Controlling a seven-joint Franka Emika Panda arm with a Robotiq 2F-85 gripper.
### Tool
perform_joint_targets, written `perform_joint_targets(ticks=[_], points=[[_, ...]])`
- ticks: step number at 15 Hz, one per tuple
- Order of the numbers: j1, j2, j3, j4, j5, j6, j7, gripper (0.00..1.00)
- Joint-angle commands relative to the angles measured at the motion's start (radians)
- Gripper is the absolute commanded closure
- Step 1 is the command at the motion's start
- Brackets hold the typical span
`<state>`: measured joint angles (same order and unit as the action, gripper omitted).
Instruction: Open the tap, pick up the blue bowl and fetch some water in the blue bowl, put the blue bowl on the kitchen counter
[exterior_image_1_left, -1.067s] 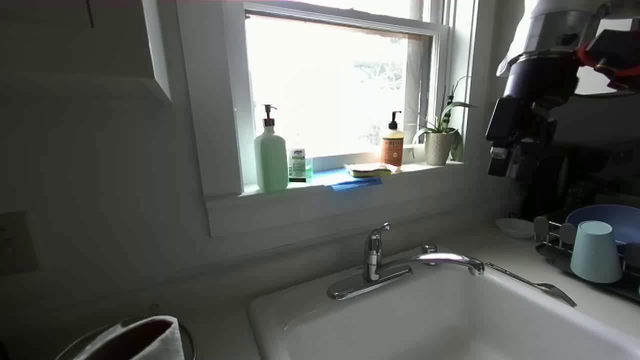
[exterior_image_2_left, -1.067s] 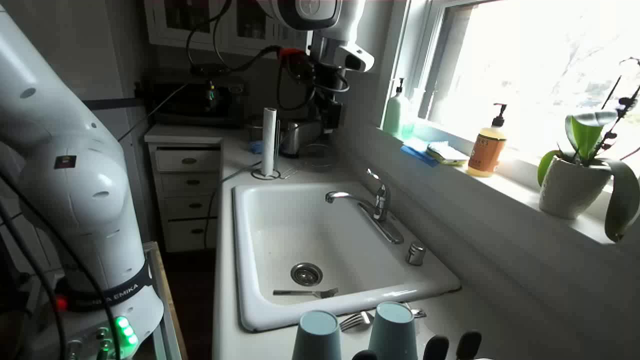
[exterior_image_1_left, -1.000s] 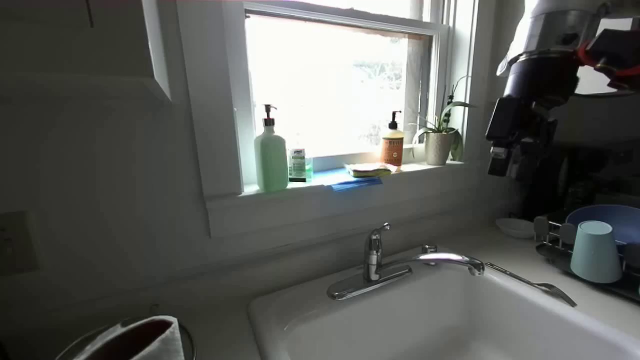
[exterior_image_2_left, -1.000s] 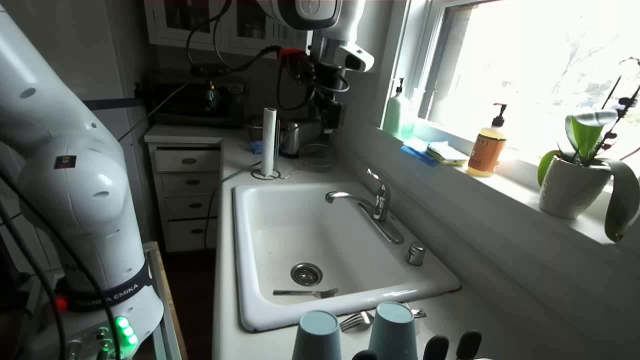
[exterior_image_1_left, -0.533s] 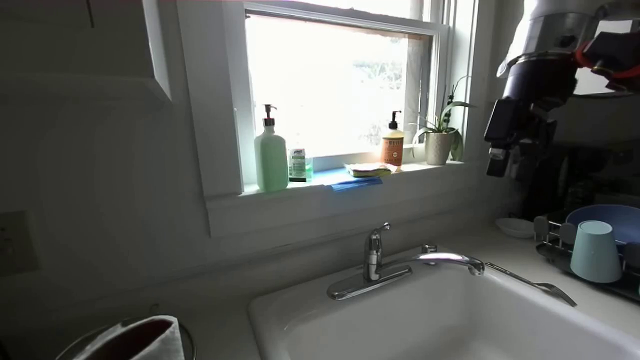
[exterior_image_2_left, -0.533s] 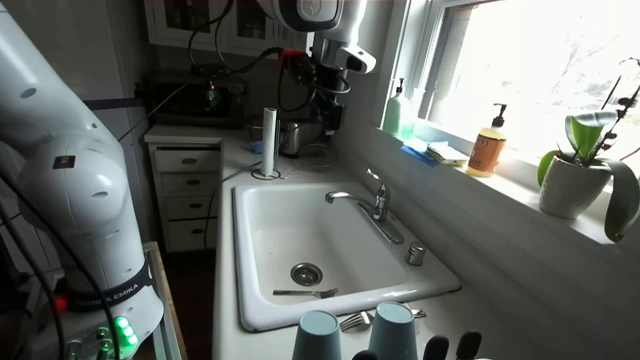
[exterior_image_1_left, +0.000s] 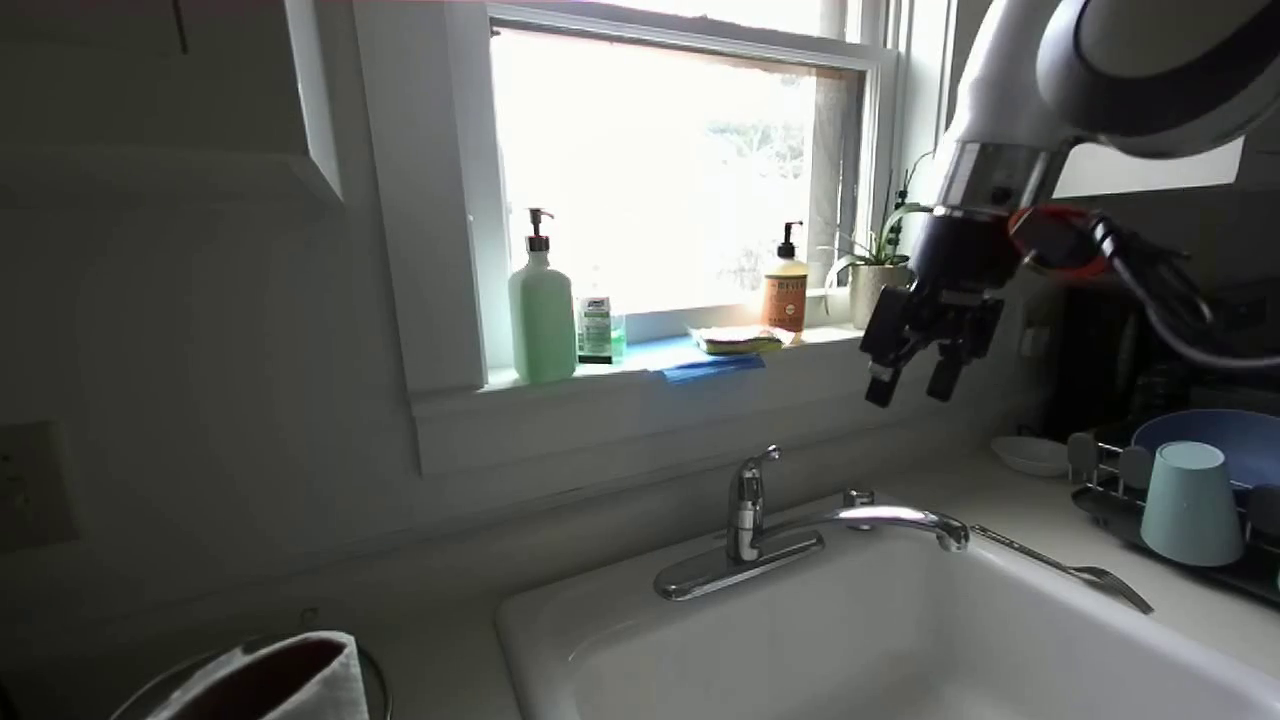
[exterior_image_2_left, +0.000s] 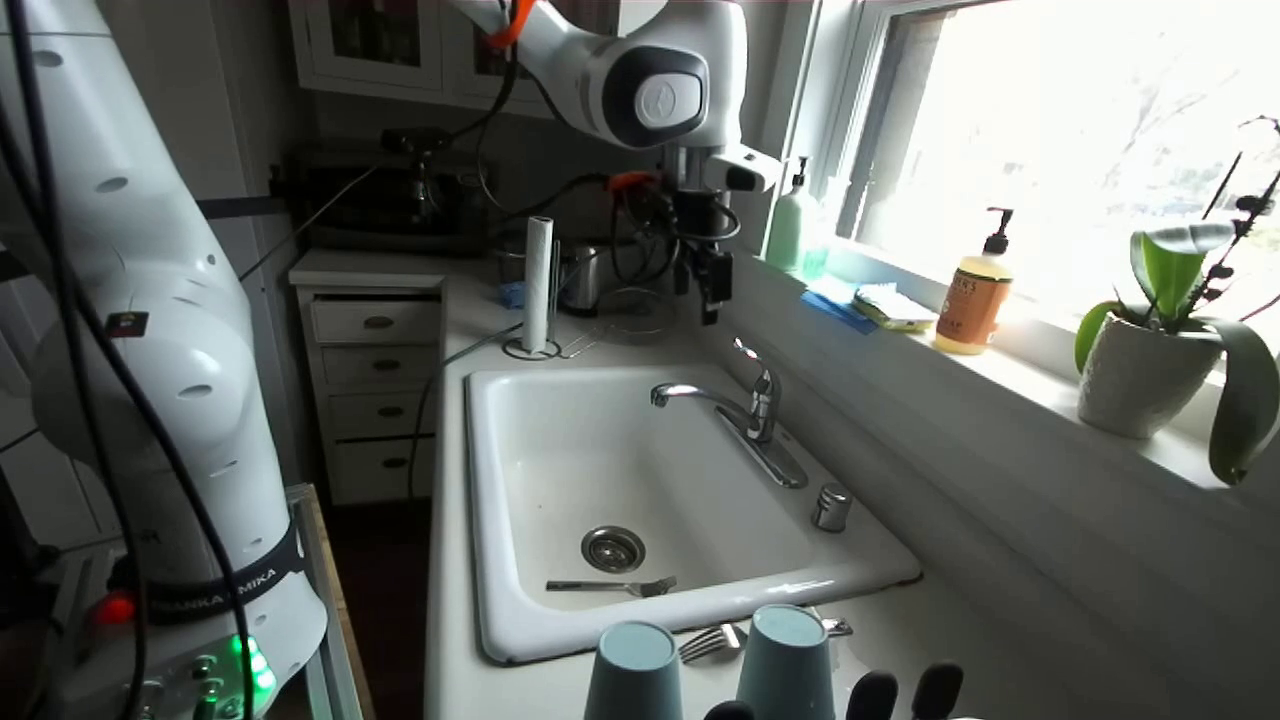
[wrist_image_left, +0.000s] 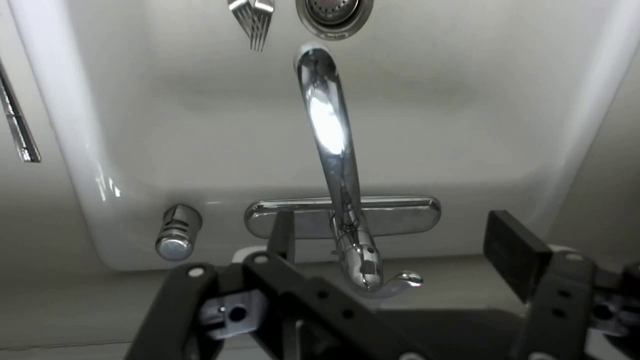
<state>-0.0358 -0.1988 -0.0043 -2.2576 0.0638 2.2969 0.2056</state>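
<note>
The silvery tap (exterior_image_1_left: 746, 515) stands at the sink's back edge with its lever upright; it also shows in an exterior view (exterior_image_2_left: 763, 400) and the wrist view (wrist_image_left: 330, 125). No water runs from its spout. My gripper (exterior_image_1_left: 911, 388) is open and empty, in the air above the tap; it also shows in an exterior view (exterior_image_2_left: 702, 300). In the wrist view the lever lies between the spread fingers (wrist_image_left: 400, 245), farther down and not touched. The blue bowl (exterior_image_1_left: 1225, 435) sits in the dish rack, partly behind a pale cup. The pale kitchen counter (exterior_image_1_left: 1030, 505) borders the sink.
The white sink (exterior_image_2_left: 560, 470) holds forks (wrist_image_left: 252, 20) near the drain. Pale blue cups (exterior_image_2_left: 637, 650) and a fork (exterior_image_1_left: 1100, 578) are beside it. Soap bottles (exterior_image_1_left: 543, 320) and a potted plant (exterior_image_2_left: 1150, 370) line the window sill. A paper towel roll (exterior_image_2_left: 538, 285) stands behind the sink.
The arm has moved down and towards the tap. In an exterior view the gripper has shifted left and lower. The tap, bowl and cups have not moved.
</note>
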Motion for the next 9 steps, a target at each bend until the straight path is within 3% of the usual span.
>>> perform_joint_targets(ticks=[1, 2, 3, 4, 9], points=[[-0.008, 0.124, 0.031, 0.060, -0.108, 0.099, 0.103, 0.25], [-0.005, 0.154, 0.033, 0.071, -0.139, 0.126, 0.123, 0.31], [-0.003, 0.178, 0.032, 0.081, -0.171, 0.145, 0.140, 0.28], [0.001, 0.202, 0.030, 0.094, -0.201, 0.160, 0.160, 0.11], [0.035, 0.294, 0.019, 0.152, -0.260, 0.216, 0.194, 0.00]])
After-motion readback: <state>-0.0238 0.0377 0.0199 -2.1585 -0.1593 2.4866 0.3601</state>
